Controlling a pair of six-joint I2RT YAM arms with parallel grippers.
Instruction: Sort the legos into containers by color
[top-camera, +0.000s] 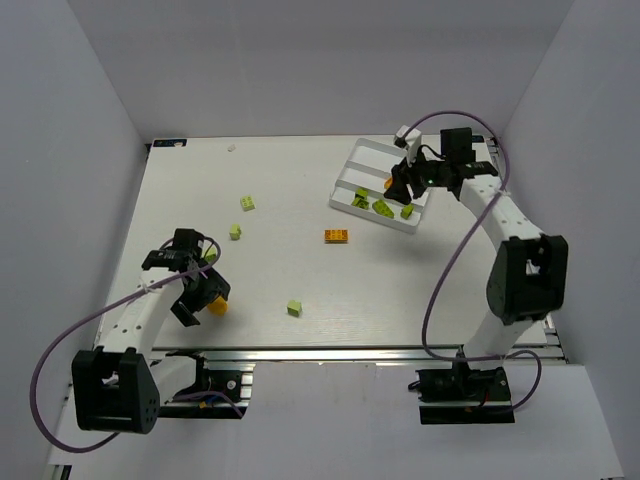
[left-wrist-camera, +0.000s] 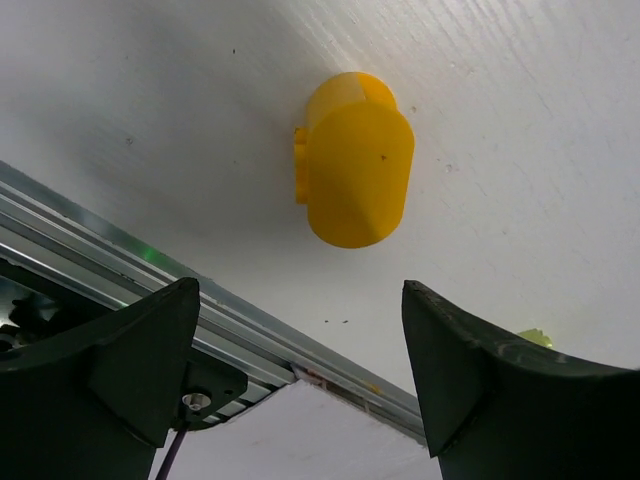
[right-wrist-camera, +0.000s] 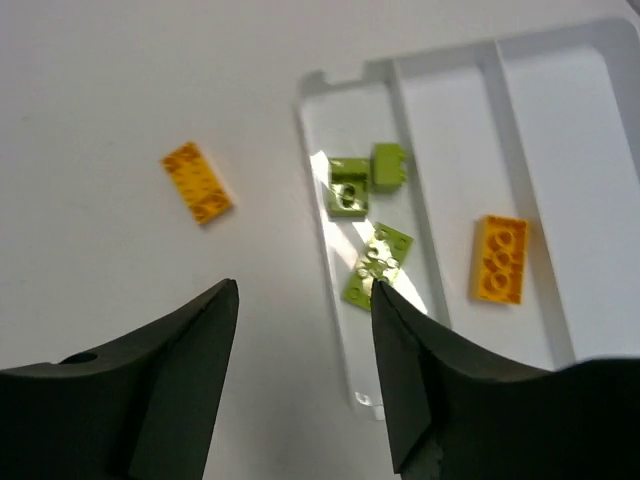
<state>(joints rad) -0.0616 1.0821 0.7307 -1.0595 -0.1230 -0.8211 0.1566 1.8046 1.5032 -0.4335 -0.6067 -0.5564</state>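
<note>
White table, plain white walls around it, arm bases at the near edge. Tray sits at the far right of the table, set at an angle and split by ridges into long compartments.

Four green tray bricks lie close together in the compartment nearest the arms. One of them is partly hidden behind a right fingertip in the wrist view, so I cannot tell whether they touch. Tray orange brick lies flat, studs down, alone in the next compartment. Right fingers hang over the tray, spread apart, nothing between them.

Flat orange brick lies on the bare table near the tray, on the side toward the middle of the table.

Four green bricks are loose on the left half:
- Far green brick.
- Middle green brick, near the far one.
- Near green brick, well apart from both, toward the near edge.
- Green brick beside the left gripper.

Left fingers are low at the near left of the table, spread apart and empty. Rounded orange brick rests on the table just ahead of them, in line with the gap between them and not touched.
</note>
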